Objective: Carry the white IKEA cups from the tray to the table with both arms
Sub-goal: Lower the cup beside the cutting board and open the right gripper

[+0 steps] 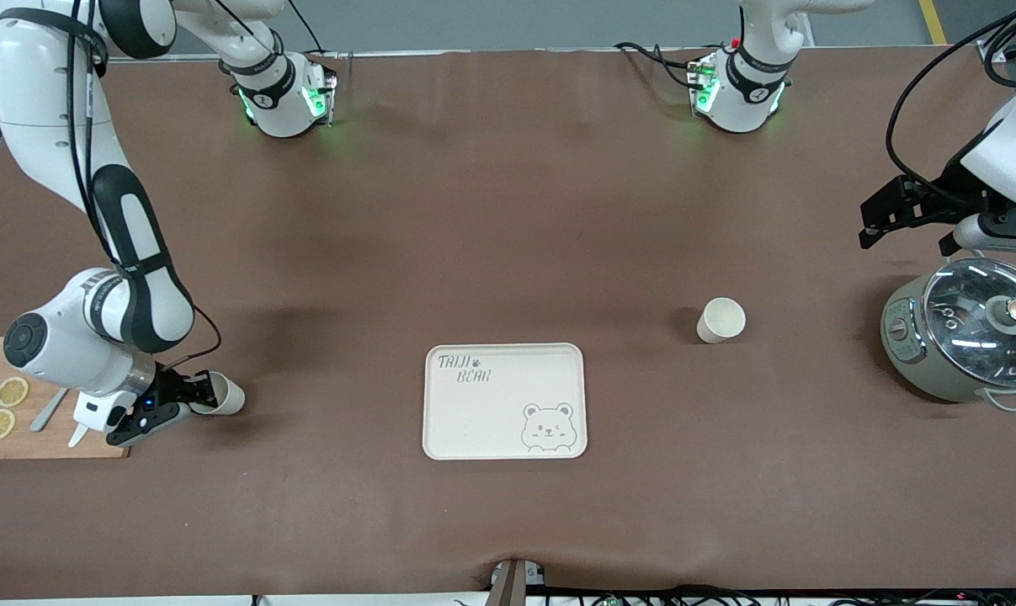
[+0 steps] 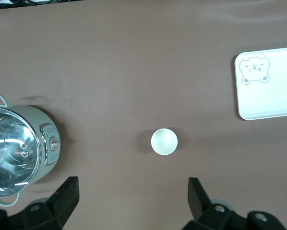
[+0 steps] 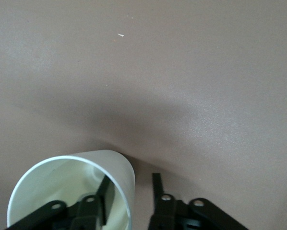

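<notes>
One white cup (image 1: 720, 320) stands upright on the brown table, between the bear tray (image 1: 491, 421) and the pot; it also shows in the left wrist view (image 2: 164, 142). My left gripper (image 1: 905, 236) (image 2: 133, 191) hangs open and empty in the air over the table beside the pot, apart from that cup. The second white cup (image 1: 226, 396) (image 3: 71, 191) sits beside the cutting board at the right arm's end. My right gripper (image 1: 198, 396) (image 3: 130, 179) is low at it and straddles its rim, one finger inside and one outside, with a gap to the wall.
A grey-green pot with a glass lid (image 1: 966, 328) (image 2: 18, 151) stands at the left arm's end. A wooden cutting board (image 1: 19, 442) with lemon slices (image 1: 11, 391) and a knife (image 1: 49, 411) lies under the right arm's wrist. The bear tray also shows in the left wrist view (image 2: 273, 103).
</notes>
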{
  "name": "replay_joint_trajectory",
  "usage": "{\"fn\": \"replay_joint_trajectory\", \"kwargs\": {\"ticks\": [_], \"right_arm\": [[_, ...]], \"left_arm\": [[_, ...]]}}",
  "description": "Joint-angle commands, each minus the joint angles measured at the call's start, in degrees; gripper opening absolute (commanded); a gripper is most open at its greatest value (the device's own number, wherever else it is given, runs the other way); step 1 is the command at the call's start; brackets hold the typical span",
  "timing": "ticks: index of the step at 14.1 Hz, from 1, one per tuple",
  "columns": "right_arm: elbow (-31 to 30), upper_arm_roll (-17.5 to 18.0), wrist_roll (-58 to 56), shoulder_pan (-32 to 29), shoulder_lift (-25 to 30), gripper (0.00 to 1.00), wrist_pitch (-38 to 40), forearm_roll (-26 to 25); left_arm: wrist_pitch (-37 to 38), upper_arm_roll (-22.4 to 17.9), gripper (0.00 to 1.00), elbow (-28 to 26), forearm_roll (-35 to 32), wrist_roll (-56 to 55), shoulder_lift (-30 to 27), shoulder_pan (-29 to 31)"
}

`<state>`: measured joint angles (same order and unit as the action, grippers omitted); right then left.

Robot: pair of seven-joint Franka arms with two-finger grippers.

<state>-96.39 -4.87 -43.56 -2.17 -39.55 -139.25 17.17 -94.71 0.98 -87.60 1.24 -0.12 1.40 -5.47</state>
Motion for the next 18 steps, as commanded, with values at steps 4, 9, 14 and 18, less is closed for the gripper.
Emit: {"fn": "replay_joint_trajectory", "kwargs": {"ticks": [4, 9, 14, 18], "right_arm": [[1.7, 0.8, -1.5, -1.1, -0.7, 1.0, 0.2, 1.7], [4.2, 0.9, -0.8, -1.0, -0.4, 1.0, 4.1, 1.7], [16.2, 0.7, 5.7, -0.7, 0.3, 1.0, 23.5, 1.1], [24.6, 0.0, 16.8, 0.5, 5.2, 1.0, 39.3, -3.5]], "left_arm": [[2.0, 0.0, 1.0, 1.2, 0.4, 0.9, 0.2, 0.0], [2.0, 0.0, 1.0, 1.3, 0.4, 0.8, 0.2, 0.0], [2.0, 0.1, 1.0, 1.3, 0.4, 0.6, 0.3, -0.2], [2.0, 0.2, 1.0, 1.1, 0.4, 0.6, 0.4, -0.2]]}}
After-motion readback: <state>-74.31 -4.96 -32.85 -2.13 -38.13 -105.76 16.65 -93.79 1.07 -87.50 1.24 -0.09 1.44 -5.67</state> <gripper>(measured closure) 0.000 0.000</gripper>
